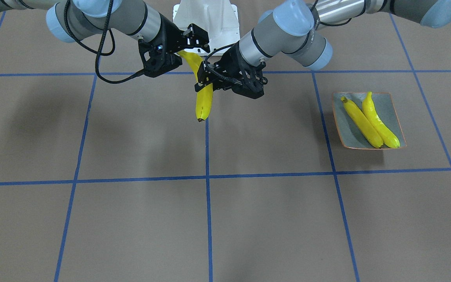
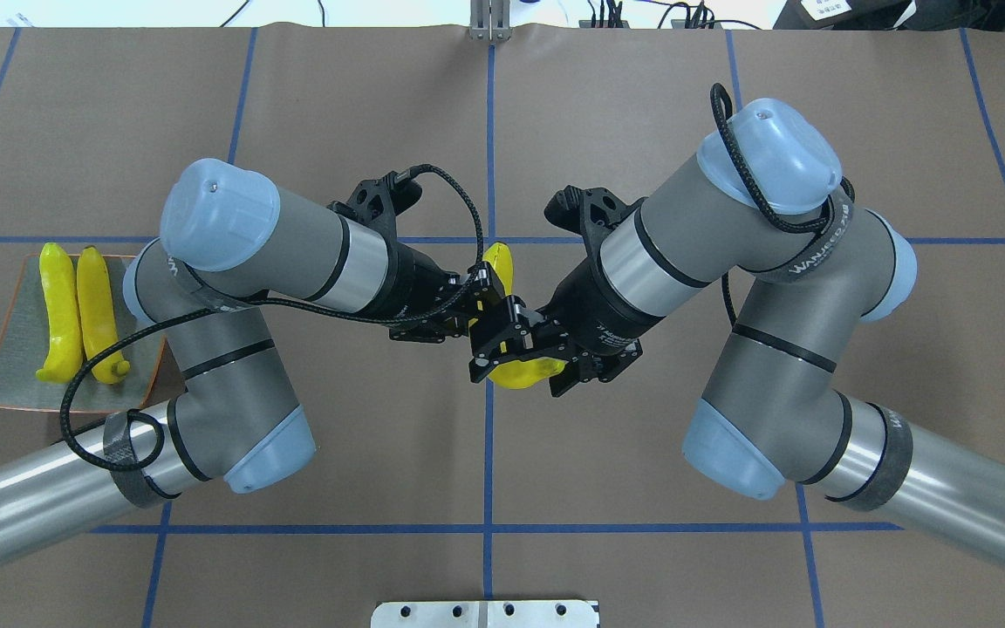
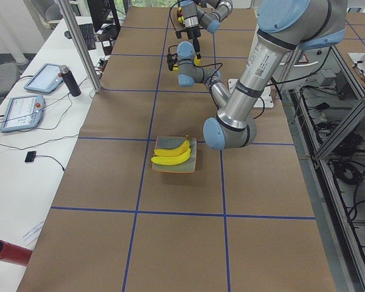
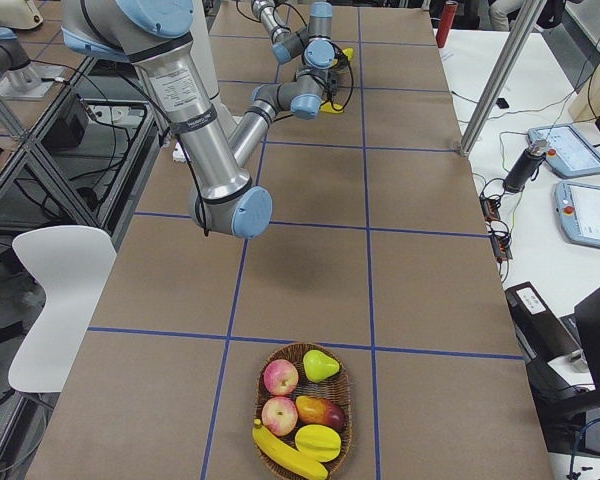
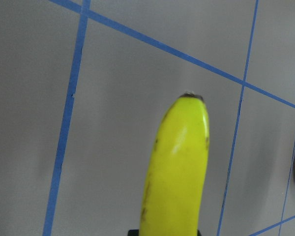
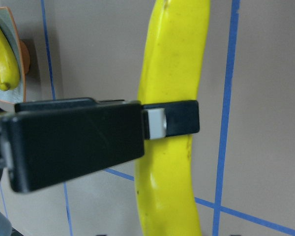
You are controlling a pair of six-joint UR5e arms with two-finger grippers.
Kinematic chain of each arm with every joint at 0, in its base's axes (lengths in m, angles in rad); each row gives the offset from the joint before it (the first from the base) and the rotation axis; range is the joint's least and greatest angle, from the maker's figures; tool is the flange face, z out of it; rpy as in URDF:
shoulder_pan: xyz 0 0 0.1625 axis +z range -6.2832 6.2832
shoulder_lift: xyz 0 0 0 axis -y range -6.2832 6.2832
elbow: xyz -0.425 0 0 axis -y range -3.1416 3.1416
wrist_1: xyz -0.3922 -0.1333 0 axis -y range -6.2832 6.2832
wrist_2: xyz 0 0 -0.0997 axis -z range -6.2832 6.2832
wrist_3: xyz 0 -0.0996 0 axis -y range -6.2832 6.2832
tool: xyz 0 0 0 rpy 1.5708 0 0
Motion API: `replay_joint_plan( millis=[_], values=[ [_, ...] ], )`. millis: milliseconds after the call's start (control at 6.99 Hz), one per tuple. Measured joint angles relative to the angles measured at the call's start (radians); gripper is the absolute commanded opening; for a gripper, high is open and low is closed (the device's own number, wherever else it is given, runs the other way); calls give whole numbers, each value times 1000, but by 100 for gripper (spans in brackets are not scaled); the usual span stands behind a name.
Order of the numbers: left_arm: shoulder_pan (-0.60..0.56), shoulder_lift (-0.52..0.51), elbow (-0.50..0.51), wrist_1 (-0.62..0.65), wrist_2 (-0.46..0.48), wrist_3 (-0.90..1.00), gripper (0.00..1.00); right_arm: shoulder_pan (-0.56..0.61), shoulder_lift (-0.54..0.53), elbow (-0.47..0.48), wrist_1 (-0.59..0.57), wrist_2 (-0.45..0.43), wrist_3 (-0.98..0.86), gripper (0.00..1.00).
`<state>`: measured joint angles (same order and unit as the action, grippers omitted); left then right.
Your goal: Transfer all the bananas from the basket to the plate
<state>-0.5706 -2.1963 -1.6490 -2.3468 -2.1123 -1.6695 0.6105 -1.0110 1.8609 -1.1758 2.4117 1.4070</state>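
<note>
Pinching the held banana (image 1: pixel 204 103) near mid-length with the left gripper (image 1: pixel 205 80); in the right wrist view, showing one padded finger (image 6: pixel 179 118) pressed flat against the yellow skin. Releasing the same banana at the end nearest the robot base with the right gripper (image 2: pixel 498 344), open around it, contact surfaces partly hidden by the gripper bodies. Meeting nose to nose over the middle of the table (image 1: pixel 268 219), close to the central blue tape line (image 1: pixel 208 203). Pointing the free dark tip away from the robot base, unobstructed in the left wrist view.

Well apart, toward the robot's left: plate (image 1: pixel 393 113), flat on the table, carrying the first plated banana (image 1: pixel 362 122) and the second plated banana (image 1: pixel 380 126), side by side, touching, roughly parallel, both within the orange rim.

At the opposite end of the table, on the robot's right: basket (image 4: pixel 258 400), holding the basket banana (image 4: pixel 290 455) along the edge nearest the exterior right camera, together with two apples, a pear, a mango and a starfruit.
</note>
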Motion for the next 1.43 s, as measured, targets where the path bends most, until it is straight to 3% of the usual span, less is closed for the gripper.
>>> replay_joint_plan(
  millis=[286, 716, 1431],
  values=[
    [-7, 6, -2, 0, -3, 1, 0, 30, -7, 8, 1, 7, 4, 100],
    [-90, 78, -13, -10, -51, 2, 0, 175, -76, 45, -2, 72, 0, 100],
    [-323, 397, -8, -153, -289, 173, 0, 307, -149, 40, -4, 106, -11, 100]
  ],
)
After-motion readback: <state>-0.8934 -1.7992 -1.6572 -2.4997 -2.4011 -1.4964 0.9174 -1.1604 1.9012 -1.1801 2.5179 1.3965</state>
